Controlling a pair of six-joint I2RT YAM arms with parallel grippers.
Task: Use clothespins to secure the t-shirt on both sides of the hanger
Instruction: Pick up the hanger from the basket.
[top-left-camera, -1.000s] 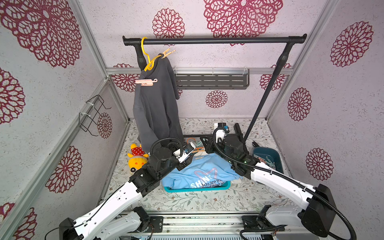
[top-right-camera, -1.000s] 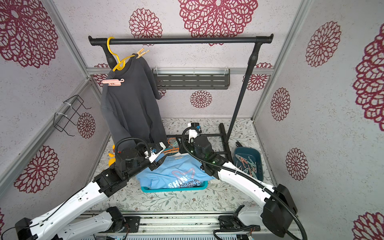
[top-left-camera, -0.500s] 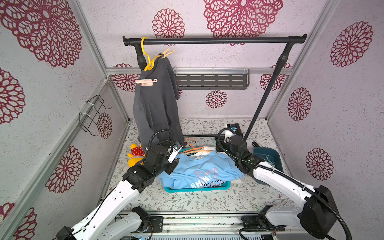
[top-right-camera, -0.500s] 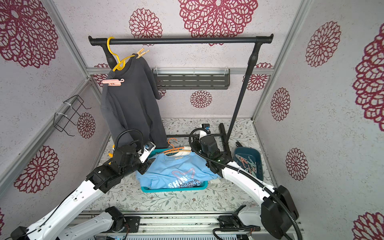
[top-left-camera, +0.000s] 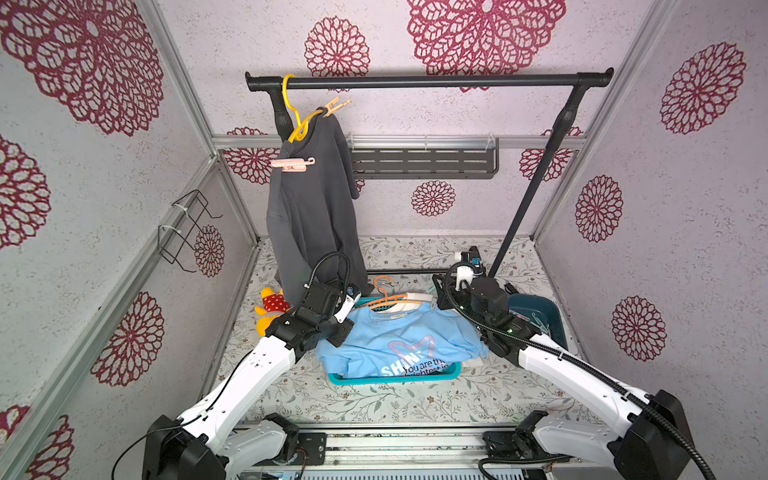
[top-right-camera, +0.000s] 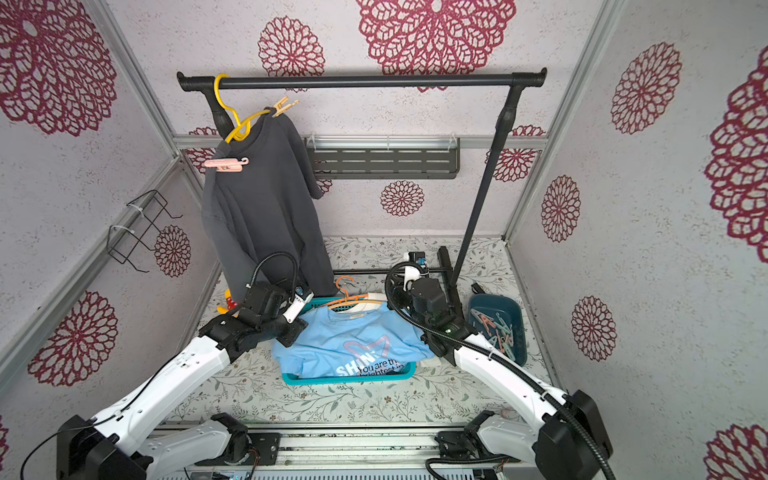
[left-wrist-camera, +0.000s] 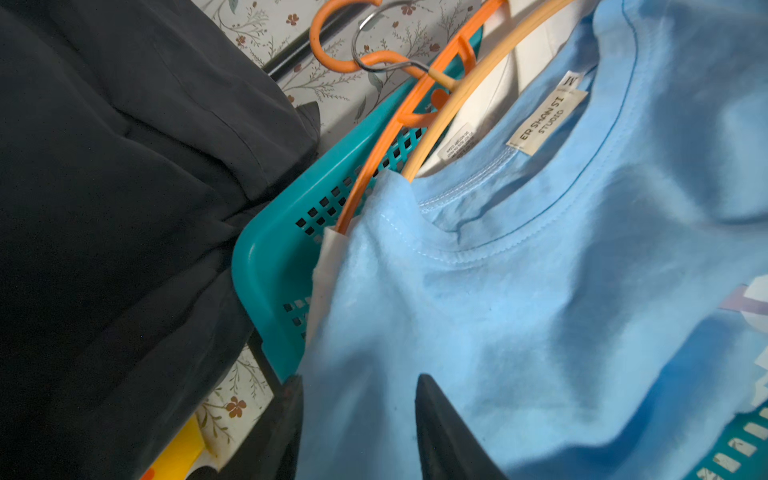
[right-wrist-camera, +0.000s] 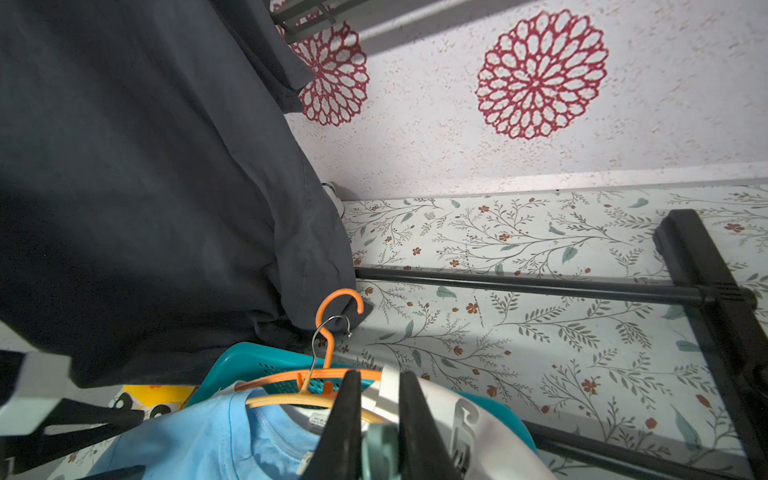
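- While the right claw (right-wrist-camera: 379, 376) is squeezed down narrow on a mint clothespin (right-wrist-camera: 376, 446), it hangs over the back edge of the teal basket (top-left-camera: 390, 377), just right of the hanger hooks.
- The left claw (left-wrist-camera: 359, 380) is at the basket's left edge. Its fingers are partway apart with the shoulder of the blue t-shirt (top-left-camera: 399, 340) between them. Honestly can't tell if it's pinching the cloth or just straddling it.
- The blue t-shirt lies print-up across the basket, on a wooden hanger (left-wrist-camera: 457, 95) whose arm runs in through the neck hole.
- An orange hanger (top-left-camera: 382, 286) lies right against the wooden one at the basket's back edge, with the hooks overlapping.
- The rest of the clothespins (top-right-camera: 494, 328) are piled in a dark teal bin (top-right-camera: 515, 316) at the right edge of the floral floor (top-left-camera: 415, 399), just beside the right arm.
- A grey shirt (top-left-camera: 311, 216) hangs on a yellow hanger (top-left-camera: 291, 108) at the left end of the rack rail (top-left-camera: 428, 81). It has a pink clothespin (top-left-camera: 291, 164) on one shoulder and a peach clothespin (top-left-camera: 336, 106) on the other. Its hem comes down right up against the basket's back left corner.
- A yellow plush toy (top-left-camera: 270, 307) sits on the floor left of the basket, half hidden by the left arm.
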